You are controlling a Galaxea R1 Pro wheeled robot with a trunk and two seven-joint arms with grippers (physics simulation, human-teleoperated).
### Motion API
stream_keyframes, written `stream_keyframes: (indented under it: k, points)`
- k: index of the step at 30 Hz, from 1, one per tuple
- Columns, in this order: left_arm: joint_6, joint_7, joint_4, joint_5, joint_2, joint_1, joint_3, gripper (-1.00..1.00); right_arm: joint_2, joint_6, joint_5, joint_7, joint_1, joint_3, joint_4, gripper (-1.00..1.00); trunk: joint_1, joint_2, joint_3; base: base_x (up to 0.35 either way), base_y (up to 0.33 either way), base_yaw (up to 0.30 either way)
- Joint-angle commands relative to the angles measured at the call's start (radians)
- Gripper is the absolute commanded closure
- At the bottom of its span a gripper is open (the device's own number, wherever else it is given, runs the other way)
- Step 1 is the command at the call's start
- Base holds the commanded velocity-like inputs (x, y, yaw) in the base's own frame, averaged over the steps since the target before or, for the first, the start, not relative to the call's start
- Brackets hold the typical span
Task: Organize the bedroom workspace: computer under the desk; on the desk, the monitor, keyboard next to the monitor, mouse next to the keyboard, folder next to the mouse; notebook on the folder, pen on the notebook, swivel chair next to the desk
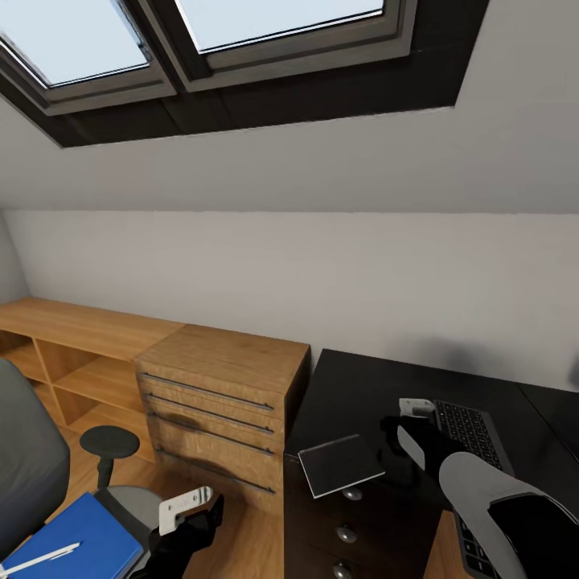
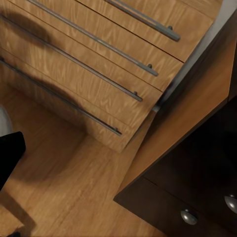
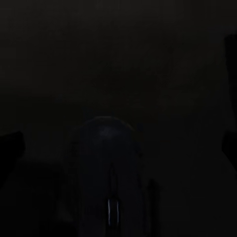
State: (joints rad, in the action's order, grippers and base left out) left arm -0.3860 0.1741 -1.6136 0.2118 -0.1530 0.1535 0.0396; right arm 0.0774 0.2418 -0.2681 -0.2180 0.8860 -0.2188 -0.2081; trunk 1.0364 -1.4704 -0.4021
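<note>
hovering low over the desk [image 1: 346, 378], the right gripper [image 1: 406, 422] sits just beside the far end of the keyboard [image 1: 470, 434]. its wrist camera looks straight down at a dim rounded shape, probably the mouse [image 3: 106, 163], lying between the two finger tips seen at the frame edges. so the fingers look spread wide with nothing held, apparently lined up to take the mouse or just after setting it by the keyboard.

the notebook [image 1: 342, 464] lies on the desk's front corner, overhanging the edge, likely parked there until the folder arrives. the folder [image 1: 76, 539] lies on the chair [image 1: 28, 466] seat beside the desk, with the pen [image 1: 40, 557] on top. the left gripper [image 1: 189, 511] hangs between the chair and the desk; i cannot tell how far open it is.
</note>
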Motion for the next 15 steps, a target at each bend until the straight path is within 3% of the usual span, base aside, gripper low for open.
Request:
stream_keyframes:
  k: [1,15]
  points:
    - [-0.004,0.008,-0.002,0.011,0.000,0.000,0.001,-1.00,0.001,0.009,-0.009,-0.006,0.000,-0.008,-0.016,-1.00,0.000,-0.001,-0.001,0.000,0.000,0.000]
    - [-0.002,0.008,0.001,0.009,0.001,0.000,0.000,-1.00,0.002,0.047,-0.010,-0.008,-0.010,-0.007,-0.155,-1.00,0.000,-0.001,-0.001,0.000,0.000,0.000]
